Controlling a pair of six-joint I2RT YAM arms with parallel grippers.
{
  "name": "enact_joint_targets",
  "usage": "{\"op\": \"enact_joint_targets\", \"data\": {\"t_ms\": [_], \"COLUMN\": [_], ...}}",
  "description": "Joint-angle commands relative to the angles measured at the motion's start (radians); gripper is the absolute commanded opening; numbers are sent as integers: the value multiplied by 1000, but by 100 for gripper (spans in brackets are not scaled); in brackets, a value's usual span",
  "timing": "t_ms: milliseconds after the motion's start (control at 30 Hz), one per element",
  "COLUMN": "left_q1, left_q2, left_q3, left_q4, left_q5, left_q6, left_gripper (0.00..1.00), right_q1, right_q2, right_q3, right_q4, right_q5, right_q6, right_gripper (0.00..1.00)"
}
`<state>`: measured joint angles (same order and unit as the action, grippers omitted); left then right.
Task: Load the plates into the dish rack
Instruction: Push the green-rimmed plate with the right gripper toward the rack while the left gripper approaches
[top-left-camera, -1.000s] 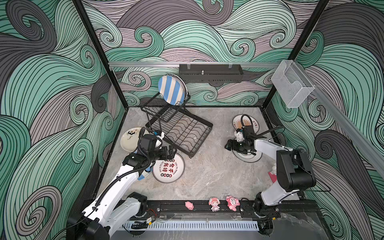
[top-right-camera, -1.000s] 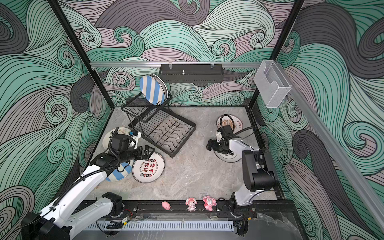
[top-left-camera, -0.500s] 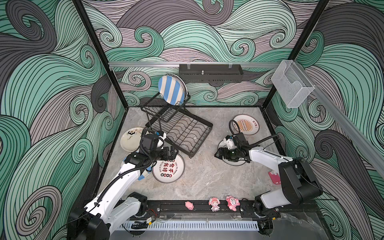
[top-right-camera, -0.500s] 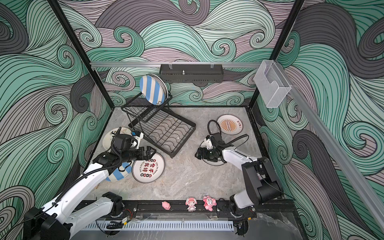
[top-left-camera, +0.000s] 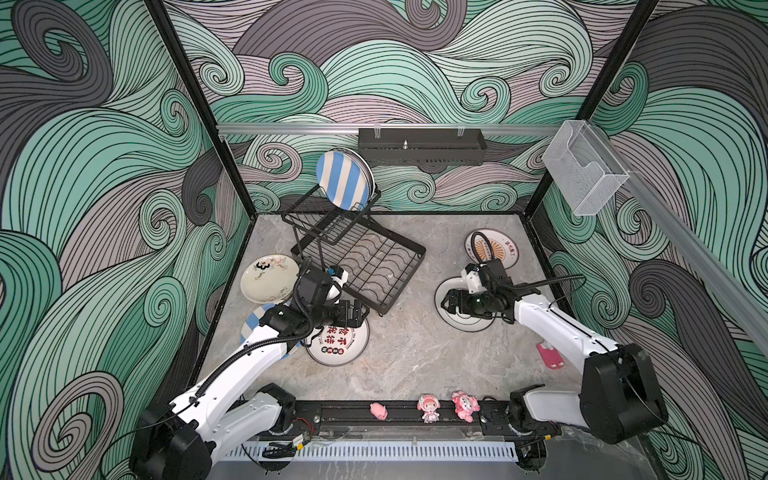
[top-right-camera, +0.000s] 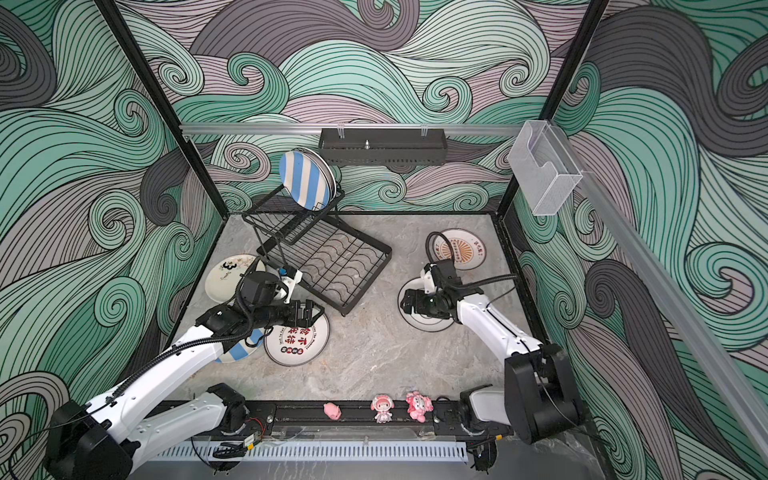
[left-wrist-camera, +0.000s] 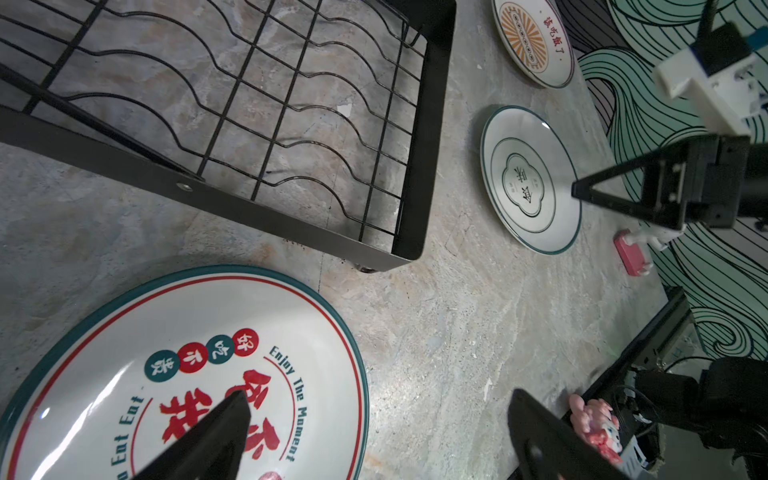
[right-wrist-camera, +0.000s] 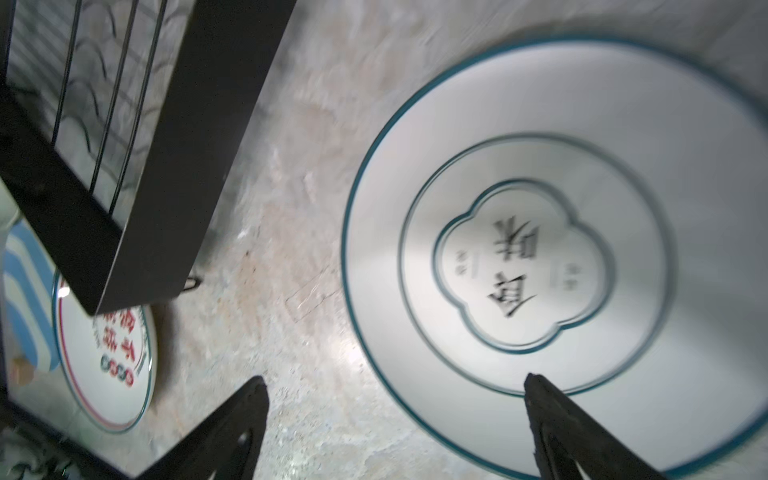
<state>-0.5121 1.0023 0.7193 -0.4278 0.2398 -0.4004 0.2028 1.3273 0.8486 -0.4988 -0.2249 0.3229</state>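
The black wire dish rack (top-left-camera: 357, 257) stands at the back left, with a blue-striped plate (top-left-camera: 344, 179) upright in its upper tier. Flat on the table lie a red-character plate (top-left-camera: 338, 343), a teal-rimmed white plate (top-left-camera: 461, 320), an orange-sunburst plate (top-left-camera: 494, 249), a cream floral plate (top-left-camera: 268, 276) and a second striped plate (top-left-camera: 251, 326) under the left arm. My left gripper (left-wrist-camera: 378, 405) is open, well above the red-character plate (left-wrist-camera: 187, 374). My right gripper (right-wrist-camera: 397, 384) is open, raised above the teal-rimmed plate (right-wrist-camera: 540, 249).
Three pink figurines (top-left-camera: 428, 407) sit on the front rail and a pink item (top-left-camera: 548, 355) lies by the right wall. A black perforated shelf (top-left-camera: 422, 145) and a clear acrylic box (top-left-camera: 586, 166) hang on the walls. The rack's front corner (left-wrist-camera: 415, 249) is close to the left gripper.
My right gripper has risen and opened wider. The teal-rimmed plate now lies further left than a second ago. The left arm has hardly moved.
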Motion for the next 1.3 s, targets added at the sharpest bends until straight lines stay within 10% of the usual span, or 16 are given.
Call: {"op": "enact_joint_targets", "data": {"t_ms": [0, 433, 1267], "left_q1": [-29, -146, -259], "left_q2": [-8, 73, 383], "left_q3": [11, 35, 217], "left_q4": [27, 144, 249], "left_q5": [-25, 32, 64], "left_q6": [-10, 14, 123], "left_gripper": [99, 99, 99], "right_q1": [-82, -246, -353], "right_q2": [6, 265, 300], "right_q3": [27, 148, 57], "right_q4": [-58, 29, 98], "right_q5": [116, 13, -180], "right_q6": [-45, -112, -100], "right_gripper": [99, 100, 98]}}
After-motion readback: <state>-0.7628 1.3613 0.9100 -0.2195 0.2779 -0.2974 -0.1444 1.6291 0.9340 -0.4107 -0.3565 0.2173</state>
